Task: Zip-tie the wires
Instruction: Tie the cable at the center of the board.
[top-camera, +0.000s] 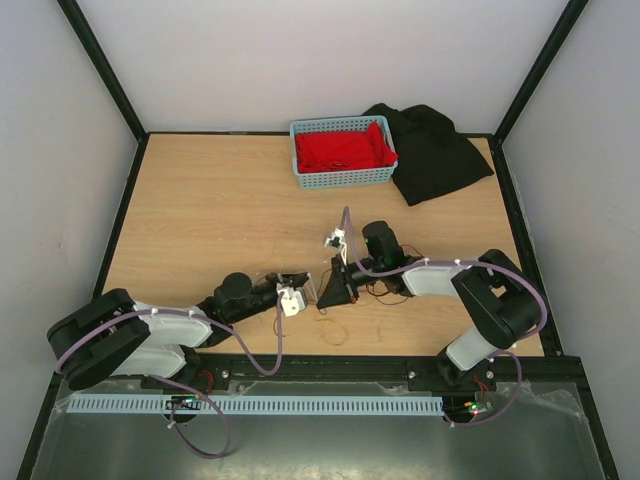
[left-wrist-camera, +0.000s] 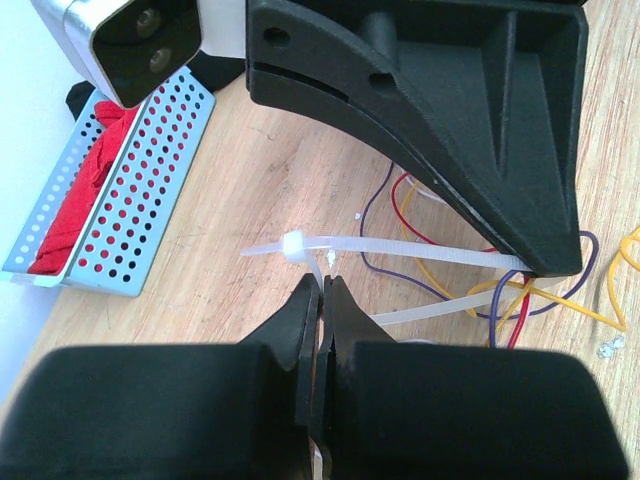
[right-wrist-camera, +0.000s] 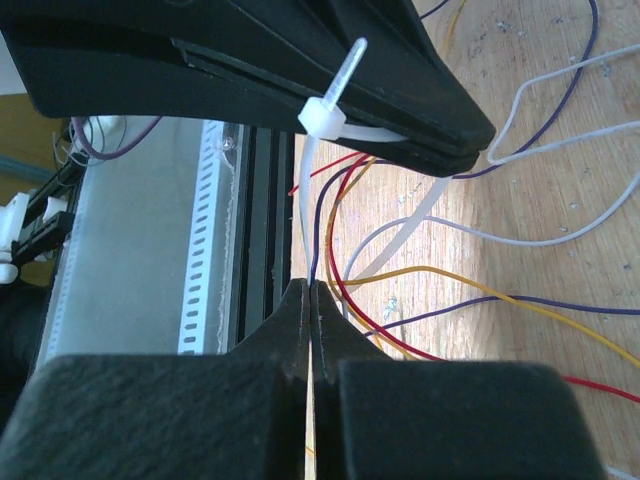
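Near the front of one pale wood table (top-camera: 220, 220), the left gripper (left-wrist-camera: 322, 300) and right gripper (right-wrist-camera: 310, 300) each pinch tight on the single whitish zip tie (left-wrist-camera: 400, 250), amid purple, red, yellow and white wires (top-camera: 385, 292). Farther back sit one blue basket (top-camera: 345, 178) holding one red cloth (top-camera: 340, 150), one black cloth (top-camera: 435, 155) just beside it, then plain white walls (top-camera: 300, 60).

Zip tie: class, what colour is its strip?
Translucent white. The zip tie shows best in the left wrist view.

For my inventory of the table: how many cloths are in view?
2. A red cloth lies in the blue basket; a black cloth lies right of it. Others may hide underneath.
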